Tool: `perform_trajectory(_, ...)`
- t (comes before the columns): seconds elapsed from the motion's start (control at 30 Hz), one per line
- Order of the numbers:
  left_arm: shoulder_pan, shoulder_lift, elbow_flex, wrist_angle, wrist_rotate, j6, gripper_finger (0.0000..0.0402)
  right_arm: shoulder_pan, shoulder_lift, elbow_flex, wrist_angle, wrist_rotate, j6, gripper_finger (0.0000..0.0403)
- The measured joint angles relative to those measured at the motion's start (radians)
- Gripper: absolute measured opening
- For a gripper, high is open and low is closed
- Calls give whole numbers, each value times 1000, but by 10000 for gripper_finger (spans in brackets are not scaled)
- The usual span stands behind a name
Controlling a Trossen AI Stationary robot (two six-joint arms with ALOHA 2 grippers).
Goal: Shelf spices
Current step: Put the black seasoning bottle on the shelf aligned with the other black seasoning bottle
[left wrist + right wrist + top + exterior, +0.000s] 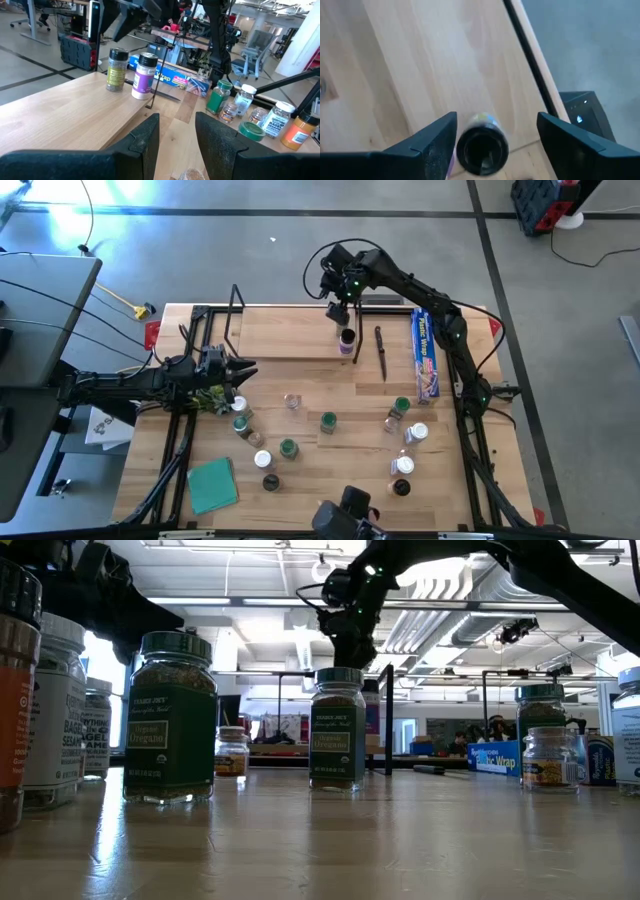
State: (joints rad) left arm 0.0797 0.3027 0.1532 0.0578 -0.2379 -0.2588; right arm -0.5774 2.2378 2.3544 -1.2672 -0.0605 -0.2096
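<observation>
Only right wrist: right claw [496, 131] open over dark-lidded jar [482, 146] | left wrist: left claw [176, 131] parted, empty

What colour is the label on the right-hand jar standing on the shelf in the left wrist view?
Purple, on the black-lidded jar beside another dark-lidded jar on the shelf; left wrist view shows it best.

Shelf [290, 335] light wood; wrap box [426, 355] blue; cloth [212, 485] teal; oregano jar [170, 720] green-lidded; shelf jar [144, 76] black-lidded, purple label.
</observation>
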Motion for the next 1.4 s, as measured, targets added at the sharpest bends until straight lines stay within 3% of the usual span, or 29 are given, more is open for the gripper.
perform_trajectory(0.2,0,0,0,2,0,-1,121,-9,44,0,116,-51,40,212)
perform_trajectory(0.3,0,0,0,10,0,0,121,-19,81,0,94,-88,47,185)
perform_trajectory(0.47,0,0,0,8,0,-1,121,-18,116,-1,30,-41,25,156)
perform_trajectory(0.93,0,0,0,7,4,0,121,-18,106,1,-9,-34,18,150)
perform_trajectory(1.13,0,0,0,6,4,0,121,-18,72,3,-22,155,25,150)
perform_trajectory(1.4,0,0,0,0,4,0,121,-24,76,-33,-65,138,20,149)
